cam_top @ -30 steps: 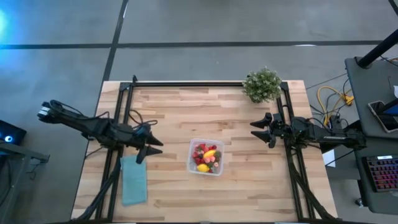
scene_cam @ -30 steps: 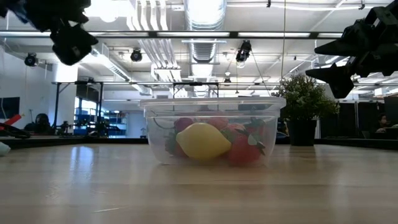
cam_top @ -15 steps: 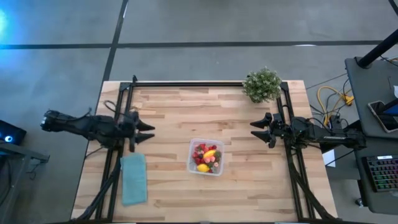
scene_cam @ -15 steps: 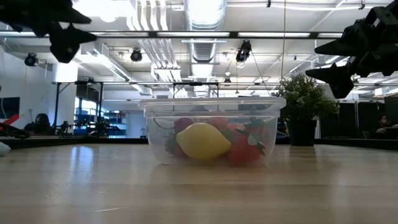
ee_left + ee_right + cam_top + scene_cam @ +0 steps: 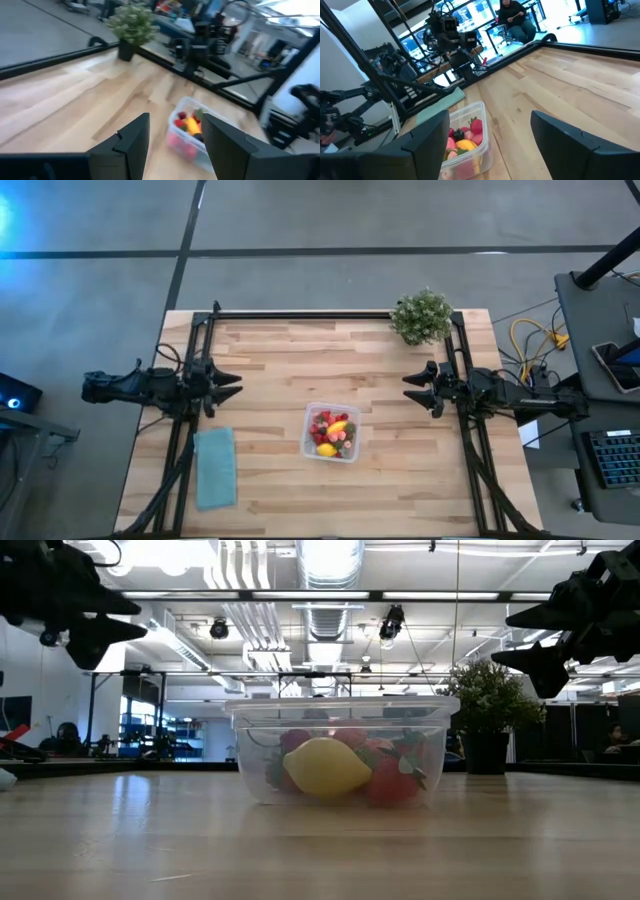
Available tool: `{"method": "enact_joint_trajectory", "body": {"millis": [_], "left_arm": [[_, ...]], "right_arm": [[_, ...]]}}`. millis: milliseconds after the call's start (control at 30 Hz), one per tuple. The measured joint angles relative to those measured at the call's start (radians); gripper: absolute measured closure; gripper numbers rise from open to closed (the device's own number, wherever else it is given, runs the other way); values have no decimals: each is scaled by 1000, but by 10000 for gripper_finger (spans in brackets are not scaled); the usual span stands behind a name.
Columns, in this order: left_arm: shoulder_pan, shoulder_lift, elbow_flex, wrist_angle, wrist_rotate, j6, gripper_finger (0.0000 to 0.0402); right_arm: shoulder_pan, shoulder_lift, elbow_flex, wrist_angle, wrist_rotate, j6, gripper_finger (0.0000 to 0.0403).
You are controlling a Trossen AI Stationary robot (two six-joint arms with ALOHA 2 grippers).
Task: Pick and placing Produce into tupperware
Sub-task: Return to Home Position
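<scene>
Dark fingers of the left gripper [image 5: 232, 386] stand partly open with nothing between them, raised over the left side of the table [image 5: 290, 350]. The right gripper [image 5: 408, 387] likewise gapes empty at the right side. The tupperware [image 5: 309, 430] sits mid-table, well apart from both, holding the produce [image 5: 332, 434], lemon [image 5: 325, 767] foremost. No loose fruit shows on the wood; loading is judged complete, only parking the arms outstanding. A teal cloth [image 5: 215, 467] lies flat near the left edge, a potted plant [image 5: 421, 316] stands at the far right corner, and the centre holds the tupperware.
</scene>
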Motion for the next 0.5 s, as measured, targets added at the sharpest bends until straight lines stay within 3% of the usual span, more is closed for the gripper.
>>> {"method": "enact_joint_trajectory", "body": {"millis": [167, 500], "left_arm": [[0, 25, -34, 9, -71, -3, 237], [0, 30, -141, 34, -82, -5, 237]], "right_arm": [[0, 0, 0, 0, 0, 0, 136], [0, 0, 0, 0, 0, 0, 131]]}}
